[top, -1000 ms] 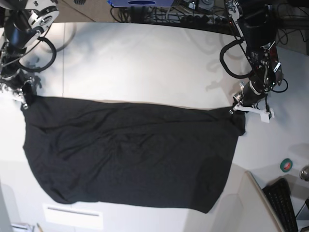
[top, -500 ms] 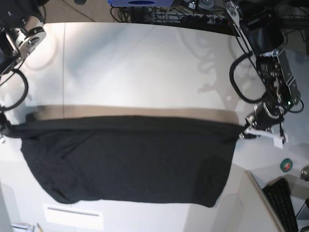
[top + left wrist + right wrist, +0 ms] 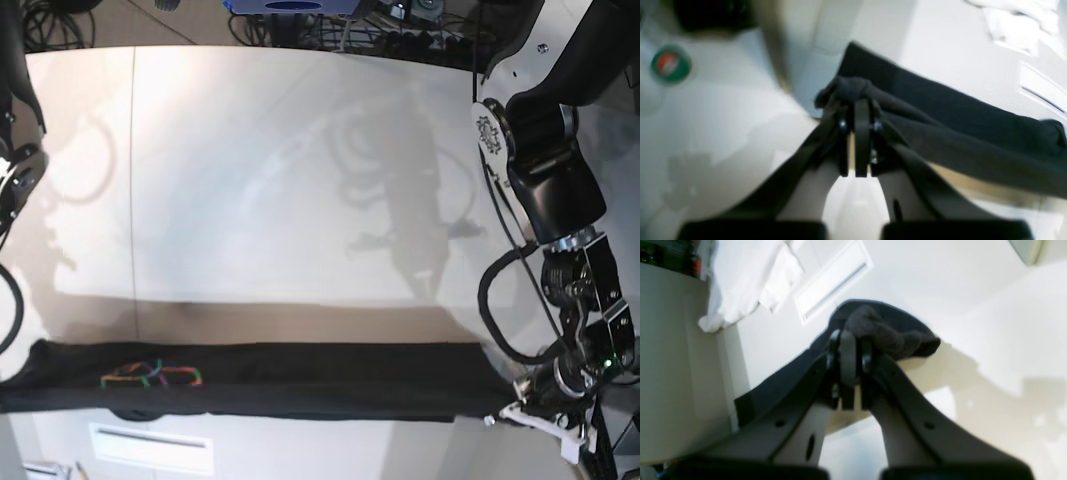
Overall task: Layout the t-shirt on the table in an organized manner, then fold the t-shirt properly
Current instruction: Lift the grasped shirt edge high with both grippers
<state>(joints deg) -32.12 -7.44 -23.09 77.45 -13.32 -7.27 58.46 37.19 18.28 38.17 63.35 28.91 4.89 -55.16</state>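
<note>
While both sets of jaws are clamped tight on bunched black cloth, the left gripper (image 3: 858, 110) and right gripper (image 3: 848, 340) each hold a corner of the t-shirt (image 3: 300, 380), stretched taut between them above the table's (image 3: 300, 180) near edge. Soft, light, floppy fabric; corners look like the best hold. Left arm reaches low; right arm seems mostly out of frame.

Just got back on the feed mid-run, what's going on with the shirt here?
Both arms hold the black t-shirt stretched taut between them near the front edge of the table. The left gripper is shut on one bunched corner, the right gripper on the other. A bit of rainbow print shows. It is not yet laid flat or folded.
</note>
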